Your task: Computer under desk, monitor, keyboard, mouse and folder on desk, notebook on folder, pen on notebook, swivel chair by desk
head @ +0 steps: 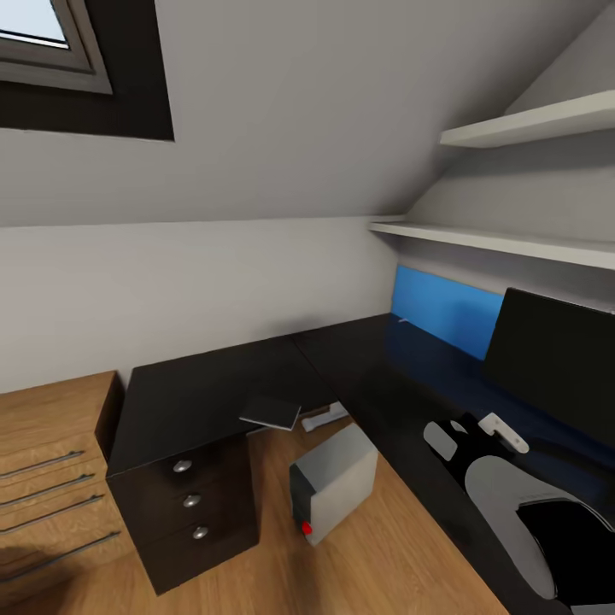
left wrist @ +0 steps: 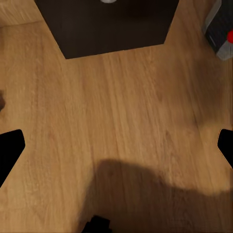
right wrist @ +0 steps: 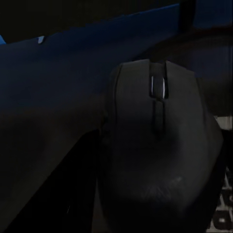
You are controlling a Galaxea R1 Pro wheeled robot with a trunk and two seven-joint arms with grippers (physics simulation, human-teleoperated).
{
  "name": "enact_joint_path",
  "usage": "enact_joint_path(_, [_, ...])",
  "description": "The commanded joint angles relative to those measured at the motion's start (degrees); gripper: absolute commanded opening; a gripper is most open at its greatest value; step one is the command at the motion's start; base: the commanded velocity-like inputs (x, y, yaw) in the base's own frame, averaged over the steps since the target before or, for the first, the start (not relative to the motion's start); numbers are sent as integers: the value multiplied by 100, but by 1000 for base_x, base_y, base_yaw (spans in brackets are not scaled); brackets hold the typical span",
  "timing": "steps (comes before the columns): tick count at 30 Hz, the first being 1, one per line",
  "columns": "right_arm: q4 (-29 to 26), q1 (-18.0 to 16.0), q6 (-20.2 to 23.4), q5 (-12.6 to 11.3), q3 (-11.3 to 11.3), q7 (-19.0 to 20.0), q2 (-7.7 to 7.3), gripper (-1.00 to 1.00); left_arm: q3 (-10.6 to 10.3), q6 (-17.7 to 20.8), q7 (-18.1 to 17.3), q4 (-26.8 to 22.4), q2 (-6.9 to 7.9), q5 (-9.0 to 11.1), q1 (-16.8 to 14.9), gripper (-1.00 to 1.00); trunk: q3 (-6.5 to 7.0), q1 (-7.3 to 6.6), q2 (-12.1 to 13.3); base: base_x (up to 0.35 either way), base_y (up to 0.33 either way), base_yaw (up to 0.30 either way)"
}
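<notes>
Carrying the mouse (right wrist: pixel 158 145) over the tabletop (head: pixel 376 384), you are at the placing step.

Your right end effector (head: pixel 474 431) hangs above the black top; the right wrist view has the mouse pressed close to the lens, so it looks clamped on it, its fingers showing black on both sides. The left end effector's fingers (left wrist: pixel 9 148) stand wide apart over the floor (left wrist: pixel 121 121). Beyond, the computer (head: pixel 335 485) sits on the floor beside the drawers, the monitor (head: pixel 555 359) stands right, and the folder (head: pixel 444 309) lies flat on the desk. The keyboard's keys are seen beside the mouse, so choose your spot before lowering.
</notes>
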Motion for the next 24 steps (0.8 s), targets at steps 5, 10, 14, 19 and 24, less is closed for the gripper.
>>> enact_joint_path(5, [-2,-4,-29,-62,59,-2,6,-100,5,-93,4,-8,-3,62,2,100,-6,1,-4,45,38,-263])
enact_joint_path(10, [-1,-4,-29,-62,58,-3,43,-100,4,-123,4,-5,-4,67,2,100,-6,1,-4,224,182,-205])
enact_joint_path(14, [2,-3,-21,-62,51,-3,42,-100,-5,-115,-2,7,-6,58,2,100,-6,1,-4,198,20,-16])
enact_joint_path(19, [0,5,809,-324,-9,451,-455,-100,12,-143,1,-312,-4,65,2,100,-6,1,-4,54,-49,0])
enact_joint_path(24, [-7,5,1106,-716,-19,598,-605,-100,14,-138,3,-368,-4,73,2,100,-6,1,-4,2,-1,0])
